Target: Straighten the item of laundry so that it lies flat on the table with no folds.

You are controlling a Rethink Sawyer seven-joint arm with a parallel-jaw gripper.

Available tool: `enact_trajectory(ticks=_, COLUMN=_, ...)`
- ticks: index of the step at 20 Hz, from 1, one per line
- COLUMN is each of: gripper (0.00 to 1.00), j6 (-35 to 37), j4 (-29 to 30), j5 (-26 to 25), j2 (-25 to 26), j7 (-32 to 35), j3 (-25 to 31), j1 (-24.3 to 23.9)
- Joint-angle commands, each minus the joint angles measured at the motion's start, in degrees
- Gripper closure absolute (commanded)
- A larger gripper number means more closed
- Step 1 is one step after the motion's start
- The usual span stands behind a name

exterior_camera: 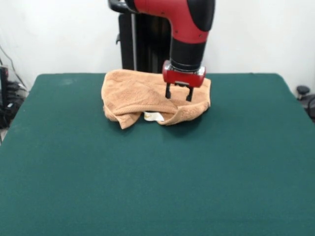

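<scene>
Front view: the towel (147, 96) is seen crumpled at the table's (157, 177) far centre, long axis left-right, with the gripper (178, 94) hung over its right part, fingers parted and empty, folded-under near edge just nearer.

No readable text, not even on the label (154, 116).

Open green surface (157, 187) on three sides; only crumpled towel (135, 96) and possibly touching gripper (178, 93) blocking far middle.
</scene>
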Motion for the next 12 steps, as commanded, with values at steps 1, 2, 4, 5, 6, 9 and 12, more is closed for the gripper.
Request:
enact_trajectory(ticks=1, gripper=0.0, j6=3.0, j4=2.7, j5=6.3, j2=-4.9, j7=16.9, j3=8.2, j1=1.2)
enact_trajectory(ticks=2, gripper=0.0, j6=5.0, j4=2.6, j5=6.7, j2=-5.8, j7=16.4, j3=8.0, j1=1.4)
enact_trajectory(ticks=4, gripper=0.0, j6=8.6, j4=2.6, j5=7.6, j2=-7.2, j7=15.7, j3=7.4, j1=2.0)
enact_trajectory(ticks=5, gripper=0.0, j6=10.1, j4=2.2, j5=8.1, j2=-7.7, j7=15.4, j3=6.6, j1=2.5)
enact_trajectory(ticks=6, gripper=0.0, j6=11.5, j4=1.8, j5=8.3, j2=-7.9, j7=15.0, j3=5.7, j1=3.2)
enact_trajectory(ticks=9, gripper=0.0, j6=15.2, j4=0.5, j5=8.6, j2=-8.3, j7=14.0, j3=2.9, j1=5.1)
enact_trajectory(ticks=12, gripper=0.0, j6=17.5, j4=0.1, j5=8.5, j2=-9.3, j7=13.2, j3=2.1, j1=5.2)
